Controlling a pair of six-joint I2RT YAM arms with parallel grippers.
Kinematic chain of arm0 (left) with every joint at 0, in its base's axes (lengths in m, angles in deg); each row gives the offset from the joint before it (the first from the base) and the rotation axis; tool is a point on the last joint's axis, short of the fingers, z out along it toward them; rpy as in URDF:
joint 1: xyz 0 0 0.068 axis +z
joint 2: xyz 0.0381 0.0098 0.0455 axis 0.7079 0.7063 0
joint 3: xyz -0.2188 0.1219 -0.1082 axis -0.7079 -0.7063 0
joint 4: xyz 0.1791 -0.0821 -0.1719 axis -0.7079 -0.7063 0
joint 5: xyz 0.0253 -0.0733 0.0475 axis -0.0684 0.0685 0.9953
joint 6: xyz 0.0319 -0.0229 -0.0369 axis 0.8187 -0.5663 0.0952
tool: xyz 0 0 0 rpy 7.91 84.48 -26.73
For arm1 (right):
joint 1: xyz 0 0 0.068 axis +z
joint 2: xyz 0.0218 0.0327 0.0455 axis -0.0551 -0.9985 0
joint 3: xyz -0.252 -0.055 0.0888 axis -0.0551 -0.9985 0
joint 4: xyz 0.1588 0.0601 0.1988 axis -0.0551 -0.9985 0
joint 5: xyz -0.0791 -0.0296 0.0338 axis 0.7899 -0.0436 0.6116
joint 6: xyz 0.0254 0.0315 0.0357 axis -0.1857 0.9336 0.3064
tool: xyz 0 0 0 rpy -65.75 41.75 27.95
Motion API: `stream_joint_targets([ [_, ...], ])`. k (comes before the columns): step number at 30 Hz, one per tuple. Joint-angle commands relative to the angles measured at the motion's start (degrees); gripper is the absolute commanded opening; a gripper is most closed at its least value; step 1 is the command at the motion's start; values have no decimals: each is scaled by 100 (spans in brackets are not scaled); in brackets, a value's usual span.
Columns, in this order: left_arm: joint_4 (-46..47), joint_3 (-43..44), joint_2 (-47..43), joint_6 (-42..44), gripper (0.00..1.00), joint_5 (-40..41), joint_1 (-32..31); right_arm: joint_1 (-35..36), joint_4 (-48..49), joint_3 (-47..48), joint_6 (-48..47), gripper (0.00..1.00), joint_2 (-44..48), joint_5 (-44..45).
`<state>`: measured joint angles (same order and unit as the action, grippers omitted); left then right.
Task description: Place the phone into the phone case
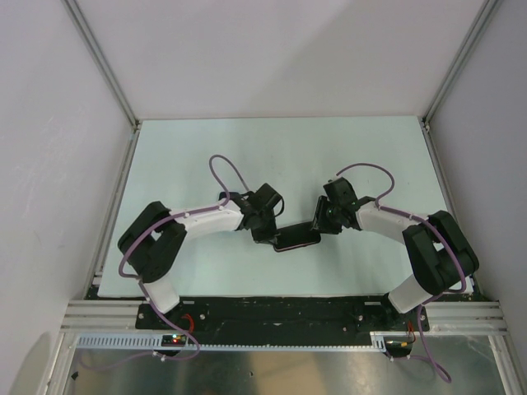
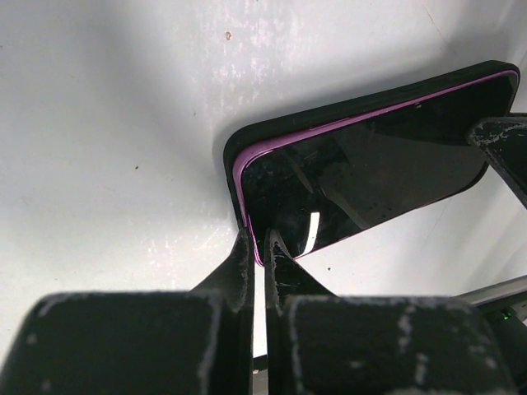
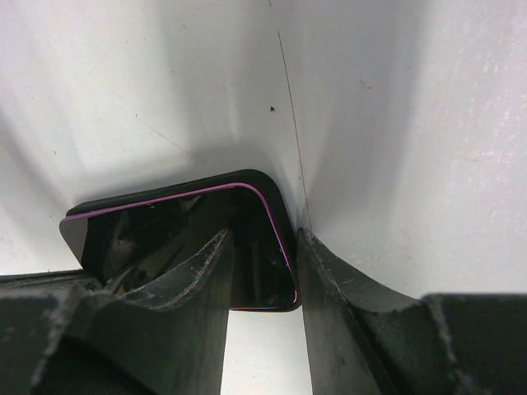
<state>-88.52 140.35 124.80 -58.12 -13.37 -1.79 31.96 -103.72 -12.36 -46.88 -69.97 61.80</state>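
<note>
The phone (image 1: 296, 240), dark-screened with a purple rim, lies face up only partly inside the black phone case (image 2: 329, 118) on the white table between my two arms. My left gripper (image 2: 259, 239) is shut, its tips pressed together on the phone's (image 2: 362, 173) near left corner, right at the purple rim. My right gripper (image 3: 263, 234) stands open astride the other end. One finger rests on the phone's (image 3: 165, 222) screen and the other sits just outside the phone case (image 3: 282, 202) wall. From above, the left gripper (image 1: 268, 234) and the right gripper (image 1: 323, 224) flank the phone.
The white table (image 1: 288, 156) is walled by grey panels at the left, back and right, with aluminium posts in the far corners. A black rail and metal frame (image 1: 280, 313) carrying both arm bases run along the near edge. Purple cables loop over each arm.
</note>
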Motion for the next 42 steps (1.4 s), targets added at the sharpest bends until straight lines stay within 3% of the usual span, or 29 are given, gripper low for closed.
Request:
stream_joint_targets([
  [1,1210,-219,1227,-296,0,181,-593,168,310,-80,44,40,-55,-191],
  [33,1230,63,2441,-790,0,253,-1272,184,224,-85,-13,40,66,-124],
  [42,1242,-103,1777,-503,0,480,-1241,140,189,-49,-89,41,168,-119],
])
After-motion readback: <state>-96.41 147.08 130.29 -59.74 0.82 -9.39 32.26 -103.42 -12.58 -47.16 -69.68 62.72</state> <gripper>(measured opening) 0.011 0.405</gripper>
